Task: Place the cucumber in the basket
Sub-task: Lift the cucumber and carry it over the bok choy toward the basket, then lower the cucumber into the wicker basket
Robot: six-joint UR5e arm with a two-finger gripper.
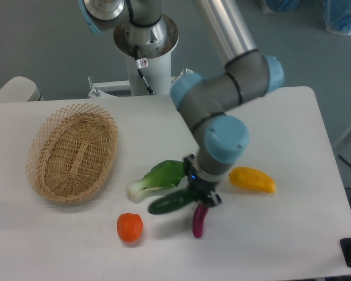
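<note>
Gripper [200, 195] clamped on one end of the cucumber [171, 202], carried above the table between bok choy [159, 178] and tomato [129, 227]; wicker basket [72, 151] well apart, leftward; end-grip risks the cucumber pivoting or slipping free.

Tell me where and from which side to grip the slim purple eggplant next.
Grip the slim purple eggplant across its narrow middle, coming from above; it lies flat and elongated, running up-down in view. Its upper end is hidden under the end effector, so wait until that clears.
</note>
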